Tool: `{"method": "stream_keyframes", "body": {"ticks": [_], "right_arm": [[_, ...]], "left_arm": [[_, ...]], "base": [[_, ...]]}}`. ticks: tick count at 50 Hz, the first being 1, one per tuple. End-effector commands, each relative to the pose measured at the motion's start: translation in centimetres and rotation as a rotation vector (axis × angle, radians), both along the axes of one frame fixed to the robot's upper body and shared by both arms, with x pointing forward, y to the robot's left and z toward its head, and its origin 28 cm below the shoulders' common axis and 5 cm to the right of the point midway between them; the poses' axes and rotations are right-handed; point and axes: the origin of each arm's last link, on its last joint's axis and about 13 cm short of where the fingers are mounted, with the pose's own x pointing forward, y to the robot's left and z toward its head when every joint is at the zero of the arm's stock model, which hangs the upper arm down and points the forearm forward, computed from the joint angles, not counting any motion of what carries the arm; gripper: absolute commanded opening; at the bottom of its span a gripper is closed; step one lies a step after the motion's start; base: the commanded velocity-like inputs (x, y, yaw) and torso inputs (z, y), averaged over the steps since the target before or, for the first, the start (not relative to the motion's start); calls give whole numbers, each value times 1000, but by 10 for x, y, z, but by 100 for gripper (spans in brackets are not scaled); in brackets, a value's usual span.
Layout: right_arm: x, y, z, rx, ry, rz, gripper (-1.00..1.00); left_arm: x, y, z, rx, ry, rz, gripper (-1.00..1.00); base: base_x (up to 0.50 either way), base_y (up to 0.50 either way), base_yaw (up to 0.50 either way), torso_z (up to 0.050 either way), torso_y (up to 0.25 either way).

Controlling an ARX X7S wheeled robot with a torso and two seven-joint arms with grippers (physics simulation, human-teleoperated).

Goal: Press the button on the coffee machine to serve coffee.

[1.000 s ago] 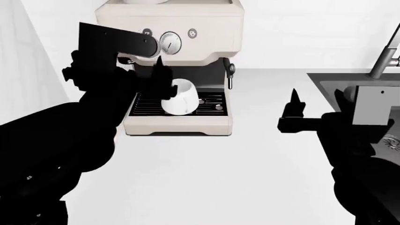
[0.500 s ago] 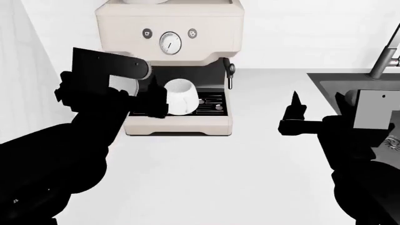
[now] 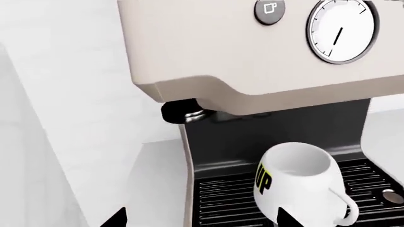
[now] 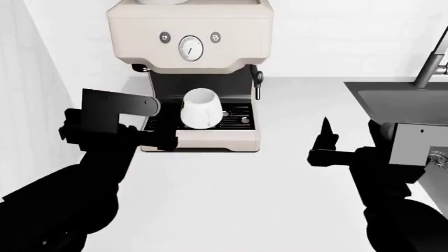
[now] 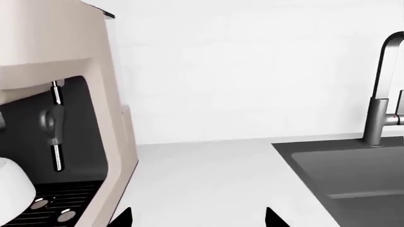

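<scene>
Coffee machine (image 4: pixel 190 63): cream-white box at 12 o'clock in the head view, standing on the white table (image 4: pixel 231 199) against the back wall. Front panel carries a round dial (image 4: pixel 190 48) between two small grey buttons, the left button (image 4: pixel 164 37) at its 9 o'clock and the right button (image 4: pixel 215 37) at its 3 o'clock. Nothing touches either button. Black steam wand (image 4: pixel 257 84) hangs at the recess's right edge. Black drip grate (image 4: pixel 234 116) at the base.

Mug (image 4: pixel 201 108): white, upright on the grate inside the dark recess, under the panel; yellow-and-black lettering shows in the left wrist view (image 3: pixel 302 182).

Left pincer (image 4: pixel 157 137): black, at about 9 o'clock in the head view, low in front of the machine's left lower corner, apart from the panel. Its two fingertips show far apart at the edge of the left wrist view, so it stands wide and holds nothing.

Right pincer (image 4: pixel 323 142): at about 4 o'clock in the head view, over bare table, well apart from the machine. Fingertips in the right wrist view likewise far apart: wide, holding nothing.

Sink (image 4: pixel 402 102): dark basin at 3 o'clock, with a grey faucet (image 4: pixel 430 60) behind it.
</scene>
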Motion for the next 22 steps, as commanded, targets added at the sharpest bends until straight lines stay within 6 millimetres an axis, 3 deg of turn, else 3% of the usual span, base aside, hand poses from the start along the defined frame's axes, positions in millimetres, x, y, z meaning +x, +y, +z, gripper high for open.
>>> {"method": "stream_keyframes", "body": {"ticks": [1,14,22], "right_arm": [[-10,2,-19,17,2,-2,100],[-16,0,-31,7,27,-25,100],[-8,0,-30,-10,42,-10,100]], "left_arm": [[5,8,-34,-15,12,39,100],[4,18,-53,11,41,92,100],[-3,18,-60,2,61,120,100]], "base": [[0,0,0,0,0],[0,0,0,0,0],[0,0,0,0,0]]}}
